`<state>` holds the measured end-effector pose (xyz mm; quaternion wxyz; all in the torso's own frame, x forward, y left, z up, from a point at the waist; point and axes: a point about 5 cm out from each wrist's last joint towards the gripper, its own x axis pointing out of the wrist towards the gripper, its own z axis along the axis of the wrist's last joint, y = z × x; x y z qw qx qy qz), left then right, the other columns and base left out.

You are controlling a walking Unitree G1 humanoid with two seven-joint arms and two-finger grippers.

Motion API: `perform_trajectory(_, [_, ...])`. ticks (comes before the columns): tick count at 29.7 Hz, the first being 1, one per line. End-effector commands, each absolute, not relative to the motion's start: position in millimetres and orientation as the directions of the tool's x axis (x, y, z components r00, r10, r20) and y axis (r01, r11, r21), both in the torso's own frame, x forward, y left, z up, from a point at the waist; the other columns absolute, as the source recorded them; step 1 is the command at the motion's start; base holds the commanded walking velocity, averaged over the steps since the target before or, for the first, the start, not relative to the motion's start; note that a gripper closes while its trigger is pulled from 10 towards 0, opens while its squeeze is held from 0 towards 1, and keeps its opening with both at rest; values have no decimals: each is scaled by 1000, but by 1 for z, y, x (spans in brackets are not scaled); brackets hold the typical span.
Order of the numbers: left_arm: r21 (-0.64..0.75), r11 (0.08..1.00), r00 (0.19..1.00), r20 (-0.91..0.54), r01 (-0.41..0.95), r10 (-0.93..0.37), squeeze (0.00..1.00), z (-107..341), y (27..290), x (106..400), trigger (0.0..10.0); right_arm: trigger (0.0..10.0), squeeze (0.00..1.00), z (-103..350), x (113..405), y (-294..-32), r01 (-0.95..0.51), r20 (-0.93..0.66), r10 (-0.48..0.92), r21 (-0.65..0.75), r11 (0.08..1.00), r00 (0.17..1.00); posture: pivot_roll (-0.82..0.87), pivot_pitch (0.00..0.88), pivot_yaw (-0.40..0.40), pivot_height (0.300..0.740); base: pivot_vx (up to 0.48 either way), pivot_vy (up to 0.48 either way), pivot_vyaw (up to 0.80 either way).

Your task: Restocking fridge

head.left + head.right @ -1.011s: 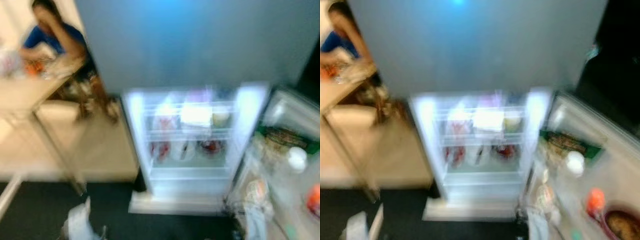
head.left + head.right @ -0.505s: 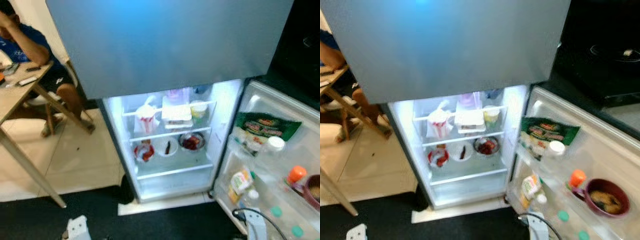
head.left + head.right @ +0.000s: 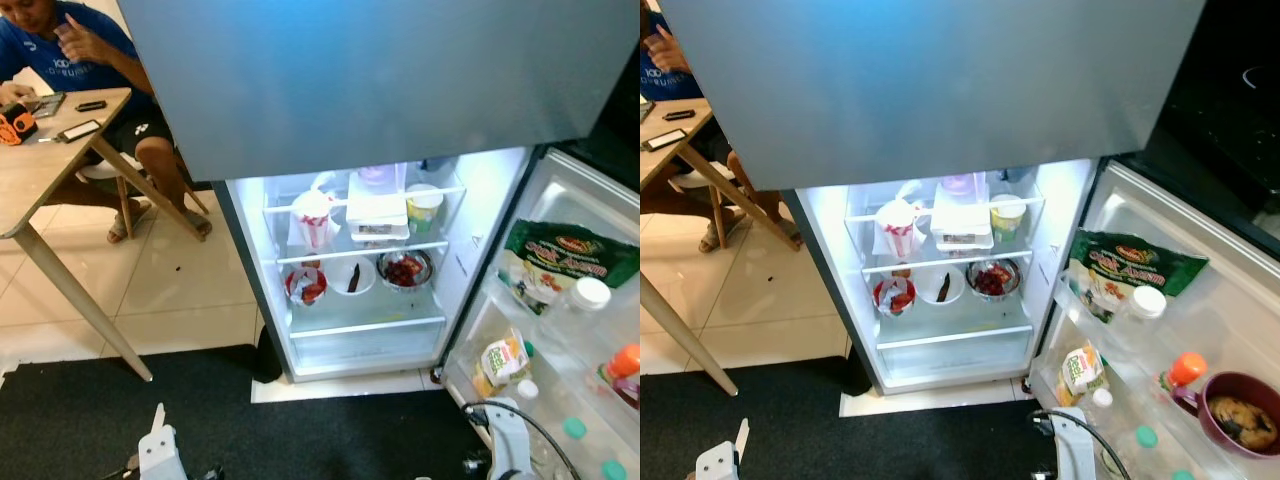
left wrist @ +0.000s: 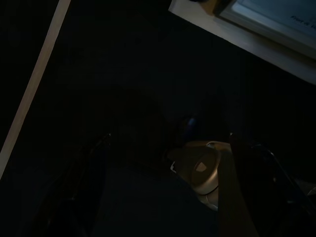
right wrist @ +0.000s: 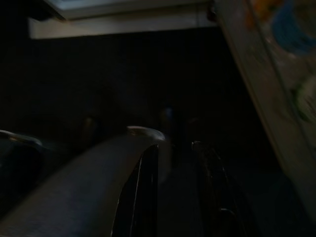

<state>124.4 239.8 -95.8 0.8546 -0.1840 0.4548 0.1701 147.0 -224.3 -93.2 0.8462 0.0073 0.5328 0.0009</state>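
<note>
The fridge (image 3: 370, 270) stands open and lit, its door (image 3: 1200, 330) swung to the right. A red-striped cup (image 3: 311, 216) sits at the upper shelf's left end and a bowl of red fruit (image 3: 405, 269) below. A maroon bowl (image 3: 1240, 415) shows in the right eye view. Both arms are moving; how the fingers are set, I cannot tell.

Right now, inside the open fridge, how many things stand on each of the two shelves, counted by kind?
Upper shelf, cups: 2, red-striped cup and green-banded cup
Upper shelf, white boxes: 1
Lower shelf, bowls: 3, at and
Total: 6
</note>
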Motion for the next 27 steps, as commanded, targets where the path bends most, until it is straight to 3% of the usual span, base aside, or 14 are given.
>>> perform_trajectory(1, [-144, 878, 503, -856, -456, 121, 0, -98, 241, 117, 10000, 10000, 0, -94, 145, -224, -8, -907, 3, 0, 1000, 422, -49, 0, 29, 740, -480, 0, 0])
perform_trajectory(14, [-148, 877, 502, -857, -456, 117, 0, -99, 240, 116, 10000, 10000, 0, -95, 143, -227, 0, -911, -17, -18, 1000, 412, -51, 0, 33, 740, -464, 0, 0])
perform_trajectory(27, [-153, 872, 515, -848, -465, 126, 0, -98, 242, 115, 10000, 10000, 0, -96, 138, -227, -32, -925, -11, -25, 999, 379, -53, 0, 32, 740, 0, 0, -788])
